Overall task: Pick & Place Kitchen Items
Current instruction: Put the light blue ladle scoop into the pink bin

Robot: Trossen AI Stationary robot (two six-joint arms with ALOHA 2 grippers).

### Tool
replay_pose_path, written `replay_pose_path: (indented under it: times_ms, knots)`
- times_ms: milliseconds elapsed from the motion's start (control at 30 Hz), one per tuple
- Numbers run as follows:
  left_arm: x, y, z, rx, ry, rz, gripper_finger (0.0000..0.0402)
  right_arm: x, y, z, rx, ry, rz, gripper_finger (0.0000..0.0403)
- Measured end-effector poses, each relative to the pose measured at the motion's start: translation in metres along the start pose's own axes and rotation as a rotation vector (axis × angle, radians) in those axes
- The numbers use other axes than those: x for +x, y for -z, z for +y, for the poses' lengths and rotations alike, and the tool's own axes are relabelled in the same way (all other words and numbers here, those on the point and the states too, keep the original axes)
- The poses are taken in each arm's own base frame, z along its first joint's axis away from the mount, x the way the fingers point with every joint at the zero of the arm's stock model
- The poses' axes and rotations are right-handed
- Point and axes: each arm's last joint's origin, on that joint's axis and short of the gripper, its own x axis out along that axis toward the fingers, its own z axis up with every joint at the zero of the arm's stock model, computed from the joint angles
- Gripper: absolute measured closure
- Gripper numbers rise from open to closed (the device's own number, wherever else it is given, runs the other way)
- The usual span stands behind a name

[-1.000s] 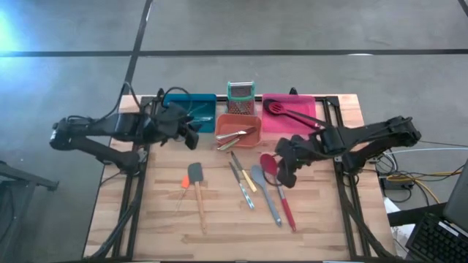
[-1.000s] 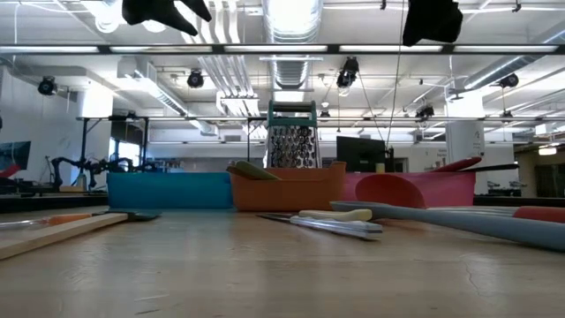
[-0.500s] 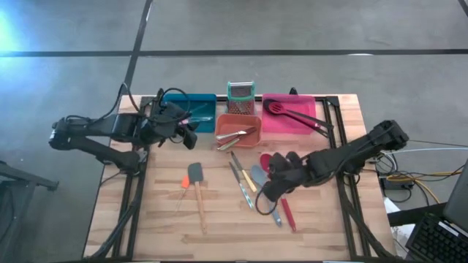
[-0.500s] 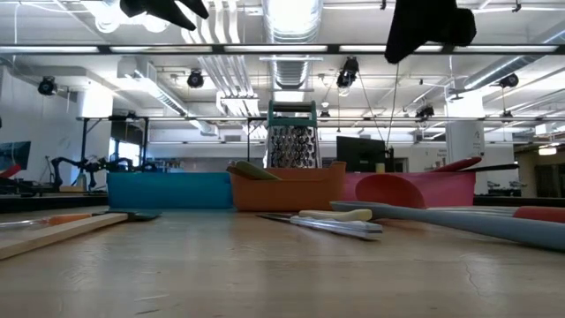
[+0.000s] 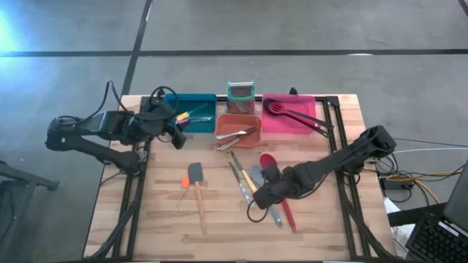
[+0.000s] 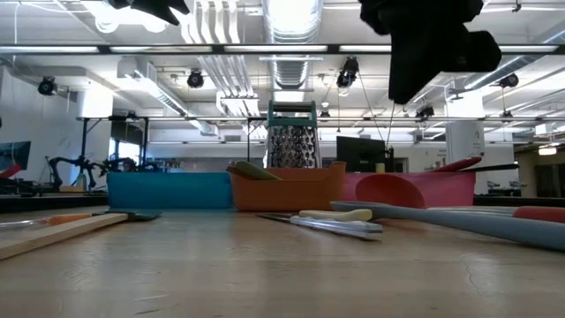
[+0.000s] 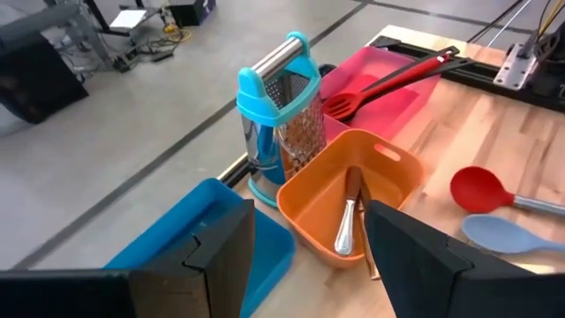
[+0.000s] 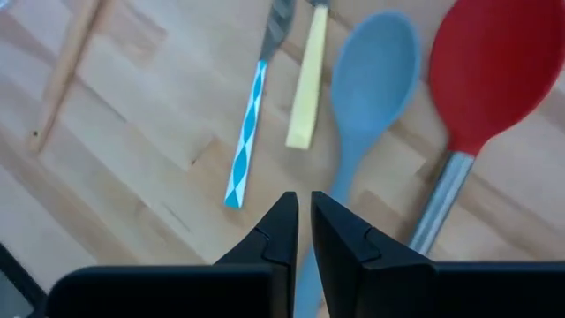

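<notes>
Since a second ago the right gripper [image 5: 254, 211] has swung from 3 o'clock down toward 5 o'clock over the loose utensils, jaws nearly shut, holding nothing. Left gripper [image 5: 178, 131] hangs half open and empty near the blue bin [image 5: 201, 102]. Some items are binned; the grey spoon [image 8: 366, 84], red spoon [image 8: 494, 62] and wooden spatula [image 5: 197, 191] remain. Only the right wrist view shows the blue-patterned knife [image 8: 250, 119] clearly.

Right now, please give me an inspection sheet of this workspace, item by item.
Surface: wooden table.
Job's things: red spoon, grey spoon, yellow-handled tool, blue-patterned tool, spatula loose on the table; cutlery in orange bin.
Clutter: grater, blue bin, pink bin.
Grippers: right gripper shut above the spoons; left gripper open near the blue bin.
Cables: bundle beside the table.
Surroundings: concrete floor.
</notes>
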Motion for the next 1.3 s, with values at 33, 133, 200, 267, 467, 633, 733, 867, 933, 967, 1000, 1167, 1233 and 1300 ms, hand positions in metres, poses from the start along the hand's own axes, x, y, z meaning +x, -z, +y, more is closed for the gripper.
replay_pose_path:
  times_ms: [33, 133, 200, 267, 467, 633, 733, 867, 933, 967, 1000, 1167, 1233, 1300]
  knots:
    - [0.000, 0.000, 0.000, 0.008, -0.003, -0.002, 0.0183, 0.003, 0.001, 0.001, 0.004, -0.003, 0.017, 0.0367]
    - [0.000, 0.000, 0.000, 0.027, -0.004, -0.002, 0.0184, 0.013, 0.002, 0.006, 0.009, -0.012, 0.037, 0.0348]
    - [0.000, 0.000, 0.000, 0.036, -0.004, -0.002, 0.0184, 0.020, 0.003, 0.007, 0.012, -0.002, 0.041, 0.0331]
    - [0.000, 0.000, 0.000, 0.041, -0.004, -0.001, 0.0184, 0.025, 0.002, 0.006, 0.055, 0.023, 0.044, 0.0313]
    - [0.000, 0.000, 0.000, 0.044, -0.005, 0.000, 0.0184, 0.043, 0.002, 0.004, 0.120, 0.084, 0.050, 0.0268]
    - [0.002, 0.000, -0.001, 0.047, -0.007, 0.003, 0.0184, 0.061, 0.002, 0.003, 0.112, 0.137, 0.060, 0.0251]
    - [0.002, 0.000, -0.001, 0.047, -0.007, 0.004, 0.0184, 0.071, 0.003, 0.001, 0.107, 0.174, 0.066, 0.0249]
    - [0.002, 0.000, -0.001, 0.047, -0.007, 0.004, 0.0184, 0.090, 0.006, -0.002, 0.105, 0.222, 0.113, 0.0257]
    - [0.002, 0.001, -0.001, 0.048, -0.007, 0.004, 0.0184, 0.099, 0.008, -0.004, 0.102, 0.245, 0.143, 0.0263]
    - [0.002, 0.001, -0.001, 0.048, -0.007, 0.005, 0.0184, 0.105, 0.010, -0.005, 0.101, 0.260, 0.155, 0.0266]
    - [0.002, 0.001, -0.001, 0.047, -0.007, 0.004, 0.0184, 0.110, 0.012, -0.005, 0.100, 0.269, 0.172, 0.0269]
    - [0.002, 0.001, -0.001, 0.052, -0.008, 0.007, 0.0184, 0.126, 0.017, -0.006, 0.051, 0.279, 0.240, 0.0289]
    - [0.002, 0.001, -0.001, 0.059, -0.008, 0.008, 0.0184, 0.129, 0.017, -0.006, 0.047, 0.283, 0.248, 0.0304]
    - [0.002, 0.001, -0.001, 0.060, -0.009, 0.008, 0.0184, 0.128, 0.017, -0.006, 0.047, 0.278, 0.248, 0.0328]
